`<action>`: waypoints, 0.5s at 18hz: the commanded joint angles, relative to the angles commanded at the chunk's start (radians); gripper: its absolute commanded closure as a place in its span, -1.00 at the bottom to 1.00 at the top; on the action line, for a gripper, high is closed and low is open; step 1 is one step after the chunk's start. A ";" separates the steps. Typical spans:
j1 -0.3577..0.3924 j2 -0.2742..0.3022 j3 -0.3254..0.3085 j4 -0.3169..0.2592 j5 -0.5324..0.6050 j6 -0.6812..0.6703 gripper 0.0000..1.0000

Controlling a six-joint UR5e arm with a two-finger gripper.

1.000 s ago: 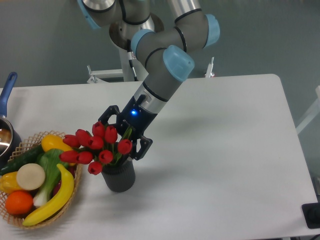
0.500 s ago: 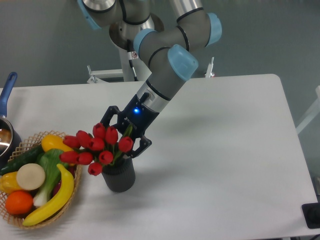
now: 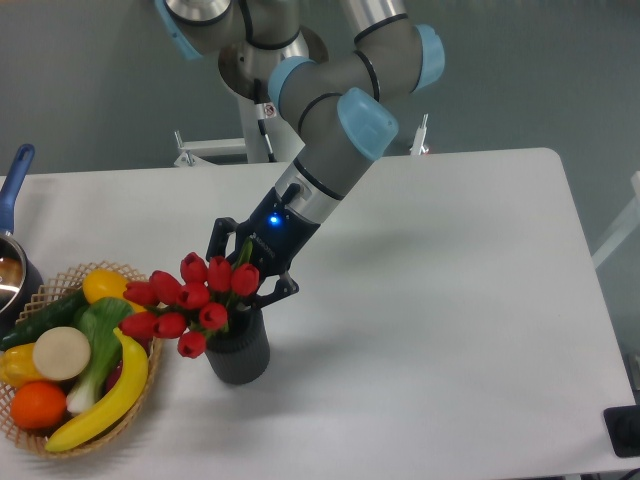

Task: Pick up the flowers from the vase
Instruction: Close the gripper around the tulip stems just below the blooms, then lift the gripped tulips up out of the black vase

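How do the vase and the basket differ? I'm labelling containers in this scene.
The vase is dark, ribbed and upright; the basket is tan, woven, wide and shallow. The vase holds red flowers; the basket holds fruit and vegetables. The gripper is at the vase, not the basket. Both stand on the table.

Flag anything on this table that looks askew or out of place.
The flowers lean hard left out of the vase, their heads overhanging the wicker basket instead of standing upright. The gripper sits right behind the bunch. Nothing looks spilled or broken.
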 joint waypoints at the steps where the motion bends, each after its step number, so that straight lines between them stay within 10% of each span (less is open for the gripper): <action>1: 0.005 0.003 0.000 0.000 -0.014 0.000 0.14; 9: 0.040 0.048 0.008 -0.002 -0.107 -0.047 0.14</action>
